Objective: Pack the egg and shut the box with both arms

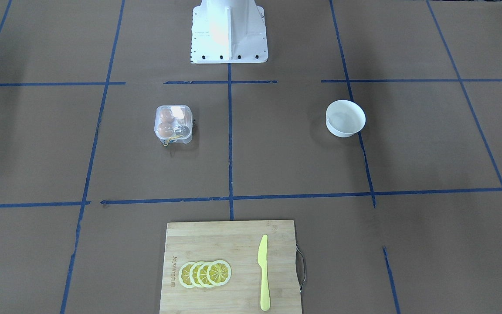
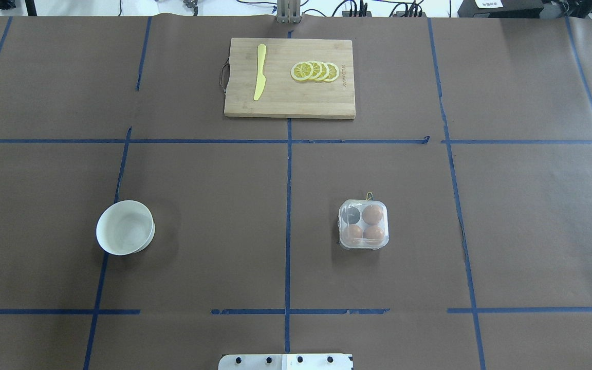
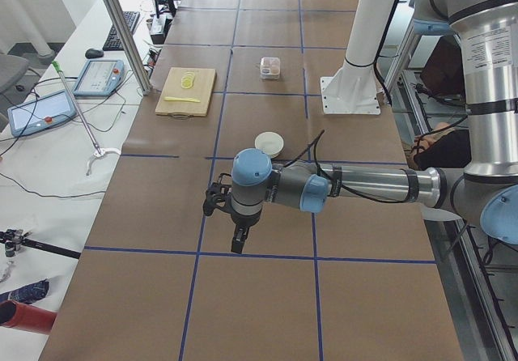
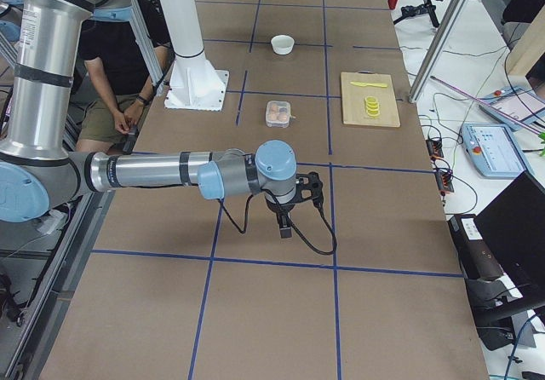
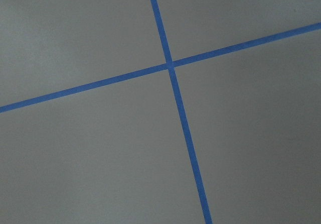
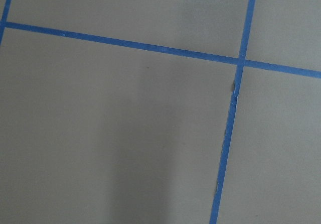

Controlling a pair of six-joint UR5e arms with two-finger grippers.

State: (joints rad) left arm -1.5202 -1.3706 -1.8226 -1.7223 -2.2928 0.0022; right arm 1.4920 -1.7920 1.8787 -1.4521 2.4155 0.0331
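hanging the left gripper and right gripper by the counter's 2 end edges, spread or pinched we cannot tell, we stand clear of the box, between centre and the right end edge, seemingly shut over 3 eggs.

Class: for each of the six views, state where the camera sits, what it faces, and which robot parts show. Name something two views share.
Front-facing: across table, faces pedestal; no arms.
Overhead: behind robot, down on box, bowl; no arms.
Left: table's end; left arm near.
Right: opposite end; right arm near.
Left wrist: down on tape; no robot parts.
Right wrist: same, tape only.
Shared: cutting board, every exterior view.
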